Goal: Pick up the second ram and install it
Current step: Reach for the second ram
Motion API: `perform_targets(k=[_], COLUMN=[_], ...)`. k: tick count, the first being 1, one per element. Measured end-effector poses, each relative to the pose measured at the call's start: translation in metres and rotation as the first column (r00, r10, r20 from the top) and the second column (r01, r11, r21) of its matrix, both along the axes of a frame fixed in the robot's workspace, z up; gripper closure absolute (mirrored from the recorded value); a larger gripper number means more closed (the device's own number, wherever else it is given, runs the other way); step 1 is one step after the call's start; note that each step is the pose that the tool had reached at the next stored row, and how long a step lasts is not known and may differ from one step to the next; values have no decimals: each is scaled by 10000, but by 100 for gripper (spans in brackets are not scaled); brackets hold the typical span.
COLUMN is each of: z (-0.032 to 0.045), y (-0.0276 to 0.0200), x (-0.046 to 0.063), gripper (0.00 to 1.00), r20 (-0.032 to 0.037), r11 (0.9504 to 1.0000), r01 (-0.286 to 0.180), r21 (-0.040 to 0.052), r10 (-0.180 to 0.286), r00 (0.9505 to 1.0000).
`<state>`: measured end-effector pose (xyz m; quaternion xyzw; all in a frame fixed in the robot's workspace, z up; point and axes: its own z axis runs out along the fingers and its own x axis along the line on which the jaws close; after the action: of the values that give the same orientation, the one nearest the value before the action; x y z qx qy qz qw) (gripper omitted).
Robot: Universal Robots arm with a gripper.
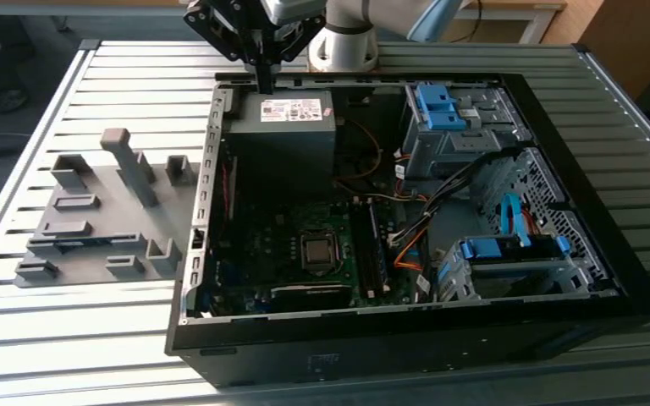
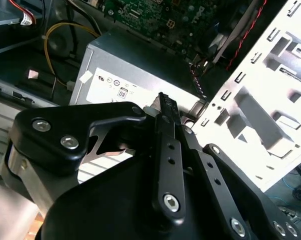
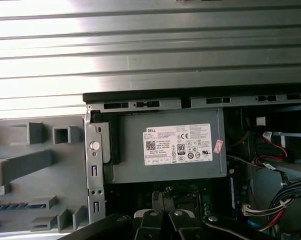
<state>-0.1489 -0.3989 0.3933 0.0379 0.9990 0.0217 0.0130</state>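
**boardfixer:** So the gripper (image 1: 265,83) is parked over the power supply (image 1: 281,112), at the edge of the open case (image 1: 415,326) nearest the arm's base. In the second wrist view it's seen pressed together, with nothing pinched.

**slotjockey:** Yep. And the second ram (image 1: 74,243) looks to be sat in the grey holder (image 1: 99,220), out by the bench (image 1: 99,338) edge on the exterior view's left. It's well apart from the gripper, so the pickup isn't done yet.

**boardfixer:** Any tips for the grab?

**slotjockey:** Probably these: the gripper should be spread wide before the stick is straddled. The stick should be gripped mid-length on its flat faces, then lifted straight so it isn't jammed in its slot.
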Motion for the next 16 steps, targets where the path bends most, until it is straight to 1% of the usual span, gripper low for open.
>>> perform_targets(k=[16], z=[0], y=[0], x=[-6], gripper=[89], r20=[0], r11=[10000], r01=[-2], r21=[0], r10=[2], r00=[10000])
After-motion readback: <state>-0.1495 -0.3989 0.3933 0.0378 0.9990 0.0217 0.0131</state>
